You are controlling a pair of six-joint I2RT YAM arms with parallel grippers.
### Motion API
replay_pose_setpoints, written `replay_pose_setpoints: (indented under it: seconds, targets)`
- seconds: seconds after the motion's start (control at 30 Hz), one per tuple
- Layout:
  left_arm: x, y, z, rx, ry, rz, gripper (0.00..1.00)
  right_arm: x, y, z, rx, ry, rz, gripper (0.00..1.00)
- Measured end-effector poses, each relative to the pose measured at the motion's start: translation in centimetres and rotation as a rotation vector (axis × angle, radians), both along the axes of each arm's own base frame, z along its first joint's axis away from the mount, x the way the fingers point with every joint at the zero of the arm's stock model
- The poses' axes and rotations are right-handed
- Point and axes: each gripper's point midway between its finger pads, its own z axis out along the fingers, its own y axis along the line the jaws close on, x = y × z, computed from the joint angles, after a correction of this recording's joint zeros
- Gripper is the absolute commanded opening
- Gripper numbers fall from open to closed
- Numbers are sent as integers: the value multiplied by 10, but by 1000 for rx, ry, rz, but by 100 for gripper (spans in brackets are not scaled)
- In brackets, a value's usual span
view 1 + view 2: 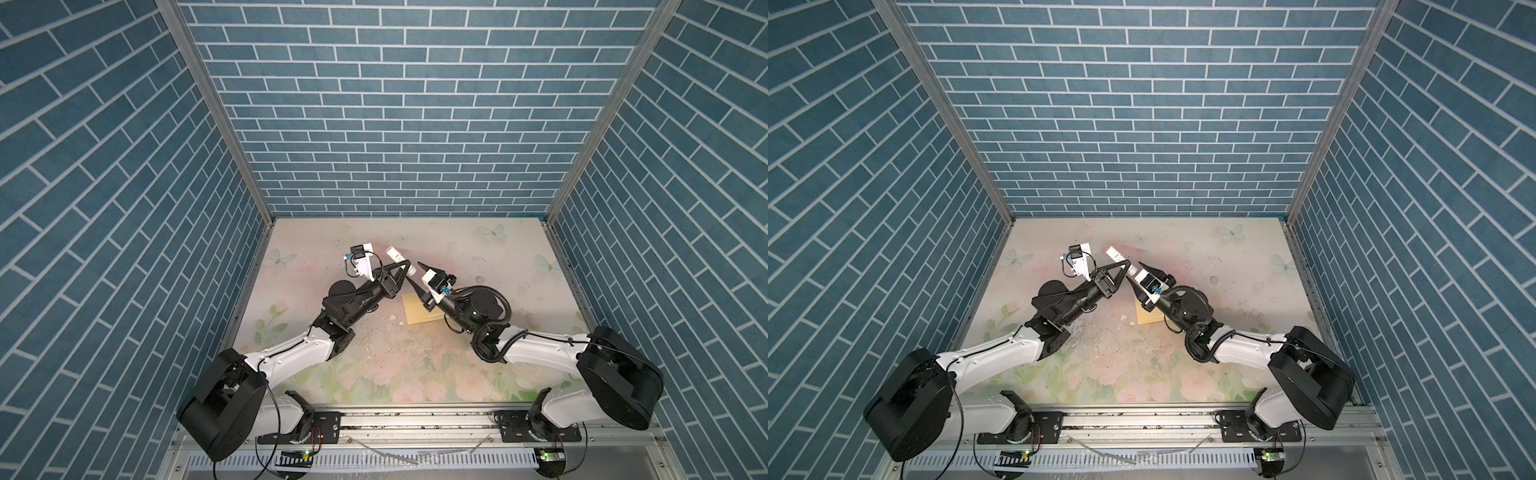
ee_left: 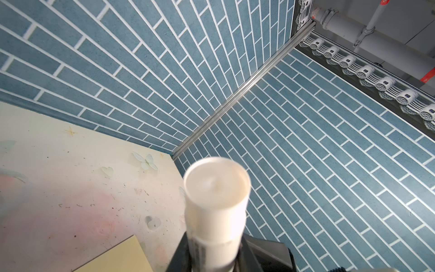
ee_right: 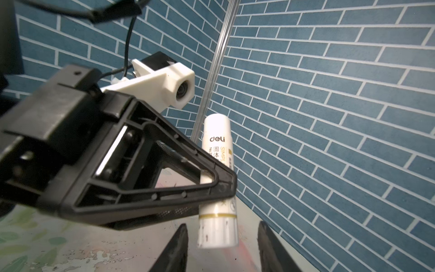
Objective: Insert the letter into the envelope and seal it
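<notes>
From where I stand, the two arms meet over the middle of the floral tabletop (image 1: 478, 257), a little below the centre of the frame in both top views. The left hand (image 1: 404, 266) comes in from the lower left, raised off the surface, and pinches a white glue stick (image 1: 394, 252) across its body. The stick runs on a slant from the upper left to the lower right, sticking out past the fingers at both ends. In the left wrist view its round flat end (image 2: 216, 188) fills the lower middle of the frame, blurred by closeness.

The right hand (image 3: 222, 225) reaches in from the lower right with its fingers spread. In the right wrist view the two dark fingertips (image 3: 181, 237) stand on either side of the end of the stick below the gold band, with a gap showing on each side.

The envelope (image 1: 413, 309) lies flat on the tabletop just below the two hands in both top views. Its right part is hidden beneath the right arm's wrist. One pale-yellow corner of it (image 2: 122, 256) shows at the bottom edge of the left wrist view. Blue brick walls (image 1: 395, 124) close in three sides.
</notes>
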Motion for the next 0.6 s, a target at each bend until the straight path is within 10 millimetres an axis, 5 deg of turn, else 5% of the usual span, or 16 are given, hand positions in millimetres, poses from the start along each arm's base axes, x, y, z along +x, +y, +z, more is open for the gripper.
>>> replay_pose_setpoints:
  seconds: [0.2, 0.6]
  targets:
    - [0, 0, 0, 0, 0, 0, 0, 3, 1, -4, -17, -12, -23, 33]
    - [0, 0, 0, -4, 6, -1, 0, 2, 4, -1, -14, -16, -16, 32]
